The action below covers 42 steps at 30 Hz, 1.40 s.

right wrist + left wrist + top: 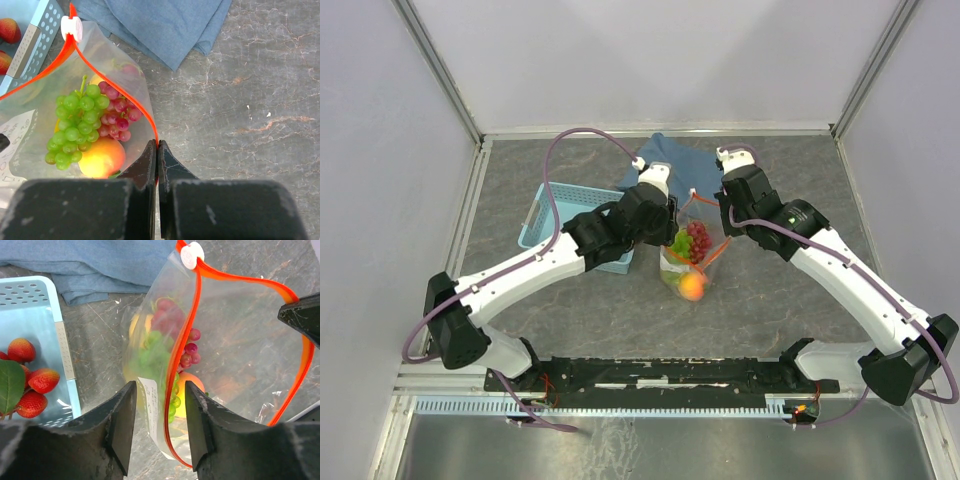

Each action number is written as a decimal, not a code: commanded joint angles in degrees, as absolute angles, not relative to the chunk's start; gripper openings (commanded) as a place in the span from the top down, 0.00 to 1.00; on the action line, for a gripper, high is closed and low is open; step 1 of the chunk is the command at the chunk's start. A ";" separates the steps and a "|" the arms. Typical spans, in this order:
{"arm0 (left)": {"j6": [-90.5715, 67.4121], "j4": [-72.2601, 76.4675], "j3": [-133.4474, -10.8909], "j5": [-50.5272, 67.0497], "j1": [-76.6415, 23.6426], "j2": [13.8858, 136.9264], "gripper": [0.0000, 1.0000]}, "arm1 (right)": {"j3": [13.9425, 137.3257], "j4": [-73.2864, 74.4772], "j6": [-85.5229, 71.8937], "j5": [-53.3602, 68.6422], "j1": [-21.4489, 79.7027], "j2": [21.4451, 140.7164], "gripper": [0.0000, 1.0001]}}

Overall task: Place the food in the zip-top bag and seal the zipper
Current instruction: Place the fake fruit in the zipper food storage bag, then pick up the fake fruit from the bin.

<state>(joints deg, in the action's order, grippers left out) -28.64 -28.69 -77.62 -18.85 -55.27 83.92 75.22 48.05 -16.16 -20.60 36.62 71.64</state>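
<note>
- Your right claw [157, 147], jaws closed, is pinching the bag's [240, 350] zipper [240, 279] mid-table.
- Your left claw [160, 390] is straddling the bag's rim, jaws parted; strawberries [42, 380] are lying leftward in the basket [30, 295], nearer this arm.

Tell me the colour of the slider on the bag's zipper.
White slider on the red-orange zipper; best in the left wrist view.

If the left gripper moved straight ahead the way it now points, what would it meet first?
Most likely the clear crinkly zip-top bag: its orange zipper strip lies between the open left gripper's fingers, though depth is unclear.
</note>
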 commanded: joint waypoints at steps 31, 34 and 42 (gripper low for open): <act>-29.20 -28.87 -58.71 1.87 -20.85 80.14 0.35 | 72.09 39.87 -16.00 -18.91 36.46 69.66 0.99; -29.68 -27.60 -58.11 4.17 -19.60 83.14 0.36 | 72.05 39.63 -15.93 -18.57 36.47 69.85 0.99; -31.57 -23.94 -54.25 6.52 -18.54 88.07 0.41 | 71.20 38.56 -15.56 -18.43 36.50 69.96 0.99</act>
